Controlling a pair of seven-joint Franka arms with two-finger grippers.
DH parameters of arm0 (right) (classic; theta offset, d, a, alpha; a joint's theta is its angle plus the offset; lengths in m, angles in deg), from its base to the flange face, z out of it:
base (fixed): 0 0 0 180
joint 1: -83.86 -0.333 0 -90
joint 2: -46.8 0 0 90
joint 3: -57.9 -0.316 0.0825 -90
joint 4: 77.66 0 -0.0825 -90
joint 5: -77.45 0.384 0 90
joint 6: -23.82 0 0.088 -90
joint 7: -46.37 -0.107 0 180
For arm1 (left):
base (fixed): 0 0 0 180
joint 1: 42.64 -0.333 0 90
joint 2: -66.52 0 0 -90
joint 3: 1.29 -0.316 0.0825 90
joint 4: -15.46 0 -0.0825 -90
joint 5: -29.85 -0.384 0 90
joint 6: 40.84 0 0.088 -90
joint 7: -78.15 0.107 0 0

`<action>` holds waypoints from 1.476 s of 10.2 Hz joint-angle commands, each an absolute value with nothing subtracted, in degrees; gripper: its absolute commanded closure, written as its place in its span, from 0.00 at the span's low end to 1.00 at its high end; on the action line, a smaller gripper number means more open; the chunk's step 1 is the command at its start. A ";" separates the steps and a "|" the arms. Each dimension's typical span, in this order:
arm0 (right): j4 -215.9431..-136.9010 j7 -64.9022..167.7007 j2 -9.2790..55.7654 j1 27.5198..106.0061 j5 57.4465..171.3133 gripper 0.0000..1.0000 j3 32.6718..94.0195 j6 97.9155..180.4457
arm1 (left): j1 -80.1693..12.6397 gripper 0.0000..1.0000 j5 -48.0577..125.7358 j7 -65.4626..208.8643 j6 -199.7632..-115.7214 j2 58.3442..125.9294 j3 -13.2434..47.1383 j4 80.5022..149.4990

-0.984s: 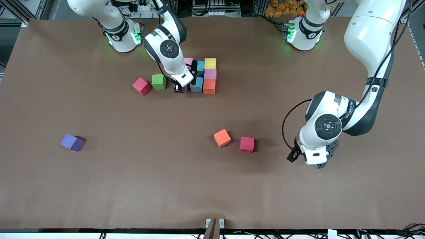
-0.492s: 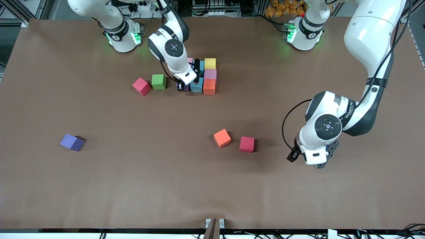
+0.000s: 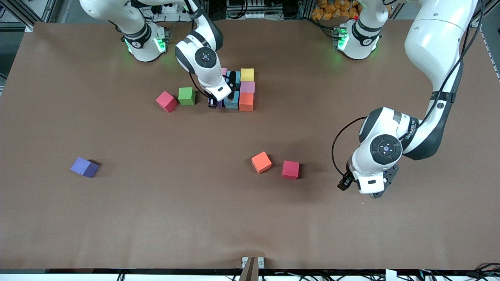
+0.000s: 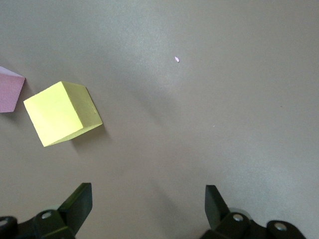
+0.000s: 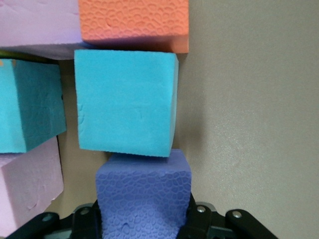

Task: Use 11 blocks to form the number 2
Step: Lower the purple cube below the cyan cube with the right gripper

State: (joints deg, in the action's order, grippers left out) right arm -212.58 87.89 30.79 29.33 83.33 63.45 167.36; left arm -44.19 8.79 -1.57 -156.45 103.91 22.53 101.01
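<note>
Near the table (image 3: 250,218) edge where the arm bases stand, the right gripper (image 5: 143,224) is clamped on a purple cube (image 5: 143,194). Over the last second it has slid that cube in toward the number 2 (image 3: 239,89). In the right wrist view the cube now sits against a cyan cube (image 5: 124,102), apparently touching it. The lower rows of the digit seem to be filling in, and letting go looks like the next step.

The left gripper (image 4: 148,199) has not moved. It waits with its fingers spread apart and holding nothing, hovering well above bare table toward the left arm's end.

Counting the held cube, seven cubes sit in the digit so far:
- two cyan
- two pink (image 3: 247,86)
- one yellow (image 3: 247,74)
- one orange (image 3: 246,101)
- the held purple one

Loose cubes:
- a second purple cube (image 3: 84,167), toward the right arm's end and nearer the front edge
- a second orange cube (image 3: 261,162), mid-table
- a red cube (image 3: 290,169) just beside that orange cube
- another red cube (image 3: 166,101), beside the green cube (image 3: 186,96) close to the digit
- a second yellow cube (image 4: 62,113), seen only in the left wrist view

By my count, four more cubes are needed.
</note>
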 commanded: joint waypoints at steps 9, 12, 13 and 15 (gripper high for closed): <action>-212.93 86.62 30.18 27.26 82.98 0.63 63.96 169.46 | -44.40 0.00 7.96 -0.33 -156.51 103.96 22.70 100.81; -212.93 86.62 30.18 27.26 82.98 0.42 64.05 169.46 | -44.40 0.00 8.05 -0.68 -156.51 103.69 22.79 100.98; -212.84 86.71 30.18 27.26 82.98 0.31 64.05 169.46 | -44.48 0.00 7.96 -0.43 -156.51 103.87 22.79 100.98; -212.58 86.71 30.18 27.26 82.90 0.25 64.05 169.46 | -44.39 0.00 8.05 -0.51 -156.95 103.96 22.79 100.89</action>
